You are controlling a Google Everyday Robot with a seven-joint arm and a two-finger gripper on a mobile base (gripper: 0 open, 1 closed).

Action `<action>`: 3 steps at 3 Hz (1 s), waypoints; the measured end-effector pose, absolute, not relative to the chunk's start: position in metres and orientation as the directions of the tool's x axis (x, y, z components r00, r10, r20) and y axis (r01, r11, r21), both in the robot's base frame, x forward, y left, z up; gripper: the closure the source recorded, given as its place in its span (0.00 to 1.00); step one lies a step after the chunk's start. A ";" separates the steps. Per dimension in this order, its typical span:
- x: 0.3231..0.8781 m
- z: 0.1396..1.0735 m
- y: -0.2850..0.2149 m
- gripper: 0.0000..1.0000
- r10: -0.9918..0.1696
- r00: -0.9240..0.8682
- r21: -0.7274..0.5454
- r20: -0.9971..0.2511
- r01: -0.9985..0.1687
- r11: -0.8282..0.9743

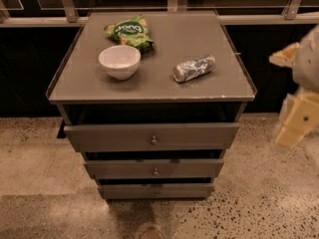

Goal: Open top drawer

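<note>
The gripper (pixel 297 119) is held well apart to the right of the top drawer (pixel 152 136); it is fully open

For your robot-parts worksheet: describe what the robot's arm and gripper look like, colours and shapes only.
The gripper, at the right edge beside the grey cabinet, is pale cream and blocky, with a dark dot. Above it sits a rounded whitish arm segment.
</note>
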State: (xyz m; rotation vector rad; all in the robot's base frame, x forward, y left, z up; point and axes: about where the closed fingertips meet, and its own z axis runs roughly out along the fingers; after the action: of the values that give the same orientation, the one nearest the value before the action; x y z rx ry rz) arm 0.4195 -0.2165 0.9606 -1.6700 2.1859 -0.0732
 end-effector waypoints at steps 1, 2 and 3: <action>0.401 0.886 -0.225 0.00 -0.861 -0.284 -0.175 -0.421 -0.906 0.385; 0.414 0.820 -0.224 0.00 -0.753 -0.364 -0.092 -0.548 -0.869 0.487; 0.433 0.821 -0.228 0.00 -0.731 -0.364 -0.137 -0.577 -0.839 0.526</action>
State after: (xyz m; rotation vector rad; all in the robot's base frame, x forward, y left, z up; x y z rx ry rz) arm 0.4331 -0.2277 0.8213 -1.2700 2.1800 0.2408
